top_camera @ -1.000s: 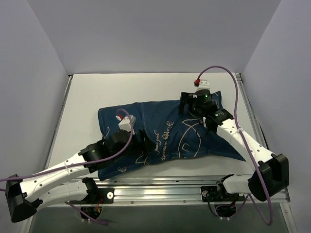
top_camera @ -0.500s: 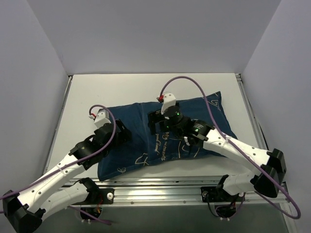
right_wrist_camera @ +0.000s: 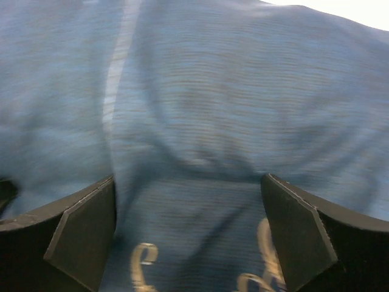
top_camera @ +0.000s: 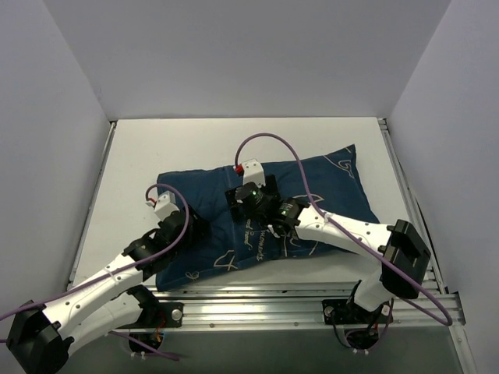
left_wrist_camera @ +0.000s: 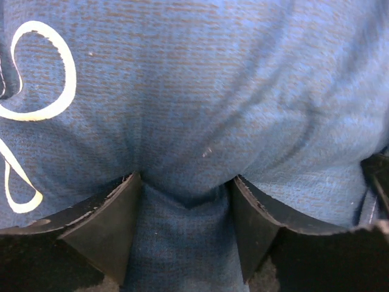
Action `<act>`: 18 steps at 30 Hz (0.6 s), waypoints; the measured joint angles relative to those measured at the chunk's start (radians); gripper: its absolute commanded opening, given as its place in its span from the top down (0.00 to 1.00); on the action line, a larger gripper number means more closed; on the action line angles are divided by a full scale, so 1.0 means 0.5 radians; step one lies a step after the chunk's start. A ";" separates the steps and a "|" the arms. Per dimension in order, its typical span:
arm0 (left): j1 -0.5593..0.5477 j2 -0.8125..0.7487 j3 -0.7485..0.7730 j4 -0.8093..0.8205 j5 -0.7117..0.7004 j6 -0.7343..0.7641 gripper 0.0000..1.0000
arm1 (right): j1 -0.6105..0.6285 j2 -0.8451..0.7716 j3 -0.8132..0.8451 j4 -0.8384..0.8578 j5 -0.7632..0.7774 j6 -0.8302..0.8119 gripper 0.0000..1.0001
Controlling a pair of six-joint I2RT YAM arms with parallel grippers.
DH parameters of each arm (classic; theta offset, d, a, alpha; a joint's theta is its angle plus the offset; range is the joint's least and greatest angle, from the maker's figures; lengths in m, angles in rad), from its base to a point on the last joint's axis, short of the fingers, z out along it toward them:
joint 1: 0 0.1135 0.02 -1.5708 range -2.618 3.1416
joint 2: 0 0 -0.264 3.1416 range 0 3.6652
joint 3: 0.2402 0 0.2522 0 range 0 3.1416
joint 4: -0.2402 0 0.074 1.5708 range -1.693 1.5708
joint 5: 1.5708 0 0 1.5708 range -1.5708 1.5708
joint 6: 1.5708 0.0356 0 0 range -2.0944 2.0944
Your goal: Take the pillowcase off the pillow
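The navy pillowcase (top_camera: 327,202) with cream fish and script print lies across the middle of the table, and it fully covers the pillow, so no white cushion shows. My left gripper (top_camera: 196,227) is at the case's left part. In the left wrist view (left_wrist_camera: 185,231) its fingers are open around a puckered fold of the pillowcase (left_wrist_camera: 194,91). My right gripper (top_camera: 251,199) is over the case's upper middle. In the right wrist view (right_wrist_camera: 188,231) its jaws stand wide apart, pressed against the pillowcase (right_wrist_camera: 213,91), holding nothing.
The white table (top_camera: 195,144) is closed in by grey walls at the left, back and right. A metal rail (top_camera: 257,300) runs along the near edge. Purple cables loop above both wrists.
My right gripper has swept left from the case's far right corner to its upper middle. My left gripper pulled back left, then settled on the case's left part. The case has shifted slightly.
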 measured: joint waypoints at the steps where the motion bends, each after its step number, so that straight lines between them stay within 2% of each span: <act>1: 0.014 -0.003 -0.034 0.040 0.004 -0.021 0.35 | -0.005 -0.004 -0.011 -0.011 0.056 0.018 0.12; 5: 0.079 0.024 -0.113 0.209 0.082 -0.069 0.36 | -0.076 -0.081 -0.142 -0.040 0.172 0.114 0.18; 9: 0.122 0.077 -0.118 0.319 0.145 -0.084 0.37 | -0.281 -0.314 -0.321 -0.063 0.183 0.188 0.33; 11: 0.136 0.094 -0.118 0.352 0.172 -0.085 0.37 | -0.370 -0.430 -0.399 -0.074 0.169 0.221 0.35; 13: 0.146 0.109 -0.118 0.379 0.202 -0.085 0.37 | -0.410 -0.500 -0.447 -0.087 0.137 0.238 0.42; 14: 0.152 0.115 -0.118 0.385 0.214 -0.084 0.37 | -0.416 -0.516 -0.461 -0.088 0.121 0.243 0.46; 15: 0.160 0.120 -0.118 0.385 0.223 -0.084 0.37 | -0.418 -0.523 -0.472 -0.085 0.098 0.246 0.57; 17: 0.175 0.125 -0.114 0.383 0.235 -0.074 0.37 | -0.421 -0.529 -0.500 -0.046 0.040 0.243 0.67; 18: 0.181 0.126 -0.107 0.378 0.239 -0.063 0.35 | -0.423 -0.532 -0.519 -0.018 0.004 0.241 0.76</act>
